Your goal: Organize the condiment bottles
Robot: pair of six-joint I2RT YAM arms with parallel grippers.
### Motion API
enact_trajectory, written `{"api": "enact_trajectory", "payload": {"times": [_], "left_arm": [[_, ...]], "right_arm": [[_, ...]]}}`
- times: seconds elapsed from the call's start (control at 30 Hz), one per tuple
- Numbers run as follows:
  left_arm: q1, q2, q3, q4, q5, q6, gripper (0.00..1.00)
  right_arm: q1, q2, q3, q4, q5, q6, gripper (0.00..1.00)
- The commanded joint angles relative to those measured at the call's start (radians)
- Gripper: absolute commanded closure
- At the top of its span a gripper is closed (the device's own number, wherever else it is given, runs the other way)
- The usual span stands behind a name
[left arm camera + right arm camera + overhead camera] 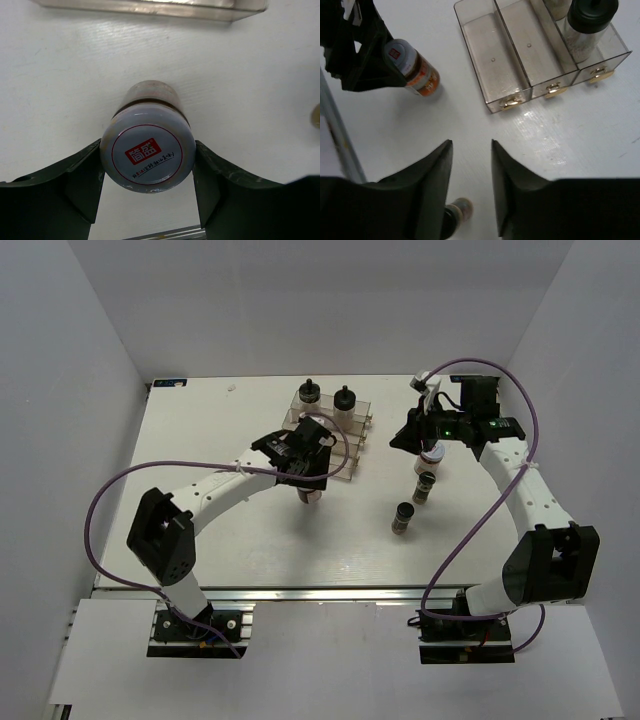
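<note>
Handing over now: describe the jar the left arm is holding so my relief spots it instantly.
Find the clear stepped rack mid-table. Just off its near-left corner, the left gripper has its jaws clamped on a squat dark jar. Unlike the black-capped bottles on the rack, it has a white lid with a red square label.

Black-capped bottle (590,15) — top cut off by edge.
</note>
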Motion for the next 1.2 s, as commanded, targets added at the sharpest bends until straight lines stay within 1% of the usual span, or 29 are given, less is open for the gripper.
{"api": "enact_trajectory", "payload": {"times": [0.0, 0.07, 0.1, 0.17, 0.23, 0.27, 0.33, 0.47, 0.63, 0.8, 0.97, 1.07, 1.17], "left_arm": [[-0.003, -0.057, 0.107, 0.046, 0.033, 0.022, 1.00], [0.005, -0.043, 0.170, 0.032, 0.034, 0.028, 1.00], [0.009, -0.034, 0.195, 0.029, 0.044, 0.030, 1.00], [0.031, 0.001, 0.268, 0.016, 0.051, 0.042, 1.00], [0.051, 0.043, 0.322, 0.009, 0.059, 0.057, 1.00], [0.075, 0.060, 0.379, 0.004, 0.064, 0.062, 1.00], [0.107, 0.110, 0.436, -0.003, 0.097, 0.072, 1.00], [0.193, 0.207, 0.604, -0.011, 0.122, 0.088, 1.00], [0.245, 0.334, 0.769, 0.006, 0.102, 0.118, 1.00], [0.279, 0.415, 0.827, 0.096, 0.087, 0.137, 1.00], [0.301, 0.463, 0.818, 0.157, 0.050, 0.154, 1.00], [0.304, 0.497, 0.838, 0.173, 0.060, 0.161, 1.00], [0.304, 0.518, 0.827, 0.188, 0.062, 0.169, 1.00]], "right_arm": [[-0.004, -0.026, -0.007, -0.017, -0.013, -0.014, 0.62], [-0.005, -0.022, -0.008, -0.020, -0.008, -0.008, 0.79], [-0.005, -0.021, -0.011, -0.020, -0.008, -0.005, 0.92], [-0.005, -0.022, -0.013, -0.015, -0.001, 0.001, 0.99], [-0.005, -0.022, -0.014, -0.012, 0.012, 0.001, 1.00], [-0.005, -0.022, -0.016, -0.012, 0.016, 0.001, 1.00], [-0.004, -0.022, -0.014, -0.011, 0.022, 0.001, 1.00], [-0.005, -0.022, -0.019, -0.011, 0.029, -0.004, 1.00], [-0.004, -0.018, -0.027, -0.006, 0.030, 0.002, 1.00], [-0.004, -0.016, -0.030, -0.005, 0.030, 0.002, 1.00], [-0.005, -0.013, -0.034, 0.001, 0.032, 0.005, 1.00], [-0.005, -0.010, -0.037, 0.001, 0.036, 0.006, 1.00], [-0.004, -0.010, -0.040, 0.001, 0.041, 0.002, 1.00]]}}
